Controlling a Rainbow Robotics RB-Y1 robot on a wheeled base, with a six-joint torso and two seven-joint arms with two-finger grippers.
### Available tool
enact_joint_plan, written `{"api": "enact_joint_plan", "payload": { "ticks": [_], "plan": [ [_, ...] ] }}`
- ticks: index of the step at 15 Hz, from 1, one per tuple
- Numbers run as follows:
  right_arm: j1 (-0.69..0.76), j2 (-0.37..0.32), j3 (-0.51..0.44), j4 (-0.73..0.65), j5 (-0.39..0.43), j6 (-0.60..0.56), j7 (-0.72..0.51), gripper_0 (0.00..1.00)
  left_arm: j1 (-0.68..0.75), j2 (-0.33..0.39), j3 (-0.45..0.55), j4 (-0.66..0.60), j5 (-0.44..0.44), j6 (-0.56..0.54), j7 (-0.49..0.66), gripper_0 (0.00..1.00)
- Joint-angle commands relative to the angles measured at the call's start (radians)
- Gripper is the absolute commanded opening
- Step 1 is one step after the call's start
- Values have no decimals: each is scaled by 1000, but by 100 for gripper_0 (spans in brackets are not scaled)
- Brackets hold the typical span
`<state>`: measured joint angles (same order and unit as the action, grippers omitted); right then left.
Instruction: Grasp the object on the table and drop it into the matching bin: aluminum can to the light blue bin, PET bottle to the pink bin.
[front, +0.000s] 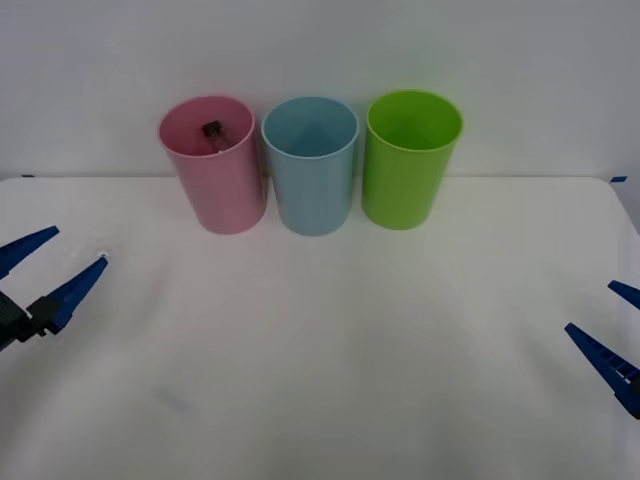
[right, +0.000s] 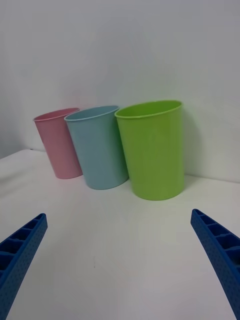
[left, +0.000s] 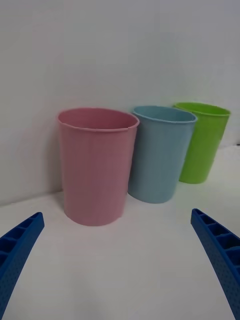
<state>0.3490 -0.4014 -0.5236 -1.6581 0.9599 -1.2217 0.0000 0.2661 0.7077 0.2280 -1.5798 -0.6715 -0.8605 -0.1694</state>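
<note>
Bottle (front: 212, 131) inside pink bin (front: 213, 178), upper left of centre in front view, black cap just below the rim. Blue bin (front: 310, 170) touching it at centre, green bin (front: 408, 165) just right. All three at the far edge of table (front: 320, 350). Left gripper (front: 52, 259) raised at left edge, fingers wide, holding nothing. Right gripper (front: 598, 315) raised at right edge, likewise wide and holding nothing.

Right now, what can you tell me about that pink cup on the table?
The pink bin is a tall, slightly tapered cup of smooth, plastic-looking material, standing upright and open-topped on the white table near the wall. It is the leftmost of three, close beside the light blue bin. Inside it, a small dark object shows just below the rim. Neither tool touches it.
</note>
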Motion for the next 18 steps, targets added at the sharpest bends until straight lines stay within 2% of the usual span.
{"api": "enact_joint_plan", "payload": {
  "ticks": [1, 5, 7, 18],
  "plan": [
    [0, 0, 0, 0, 0, 0, 0, 100, 64, -1, 24, 1, -26, -74, -32, 100],
    [0, 0, 0, 0, 0, 0, 0, 100, 136, -1, 79, 1, -74, -213, -42, 100],
    [0, 0, 0, 0, 0, 0, 0, 100, 170, 1, 100, 0, -76, -247, -45, 100],
    [0, 0, 0, 0, 0, 0, 0, 100, 208, -1, 96, -16, -100, -267, -35, 100]
  ]
}}
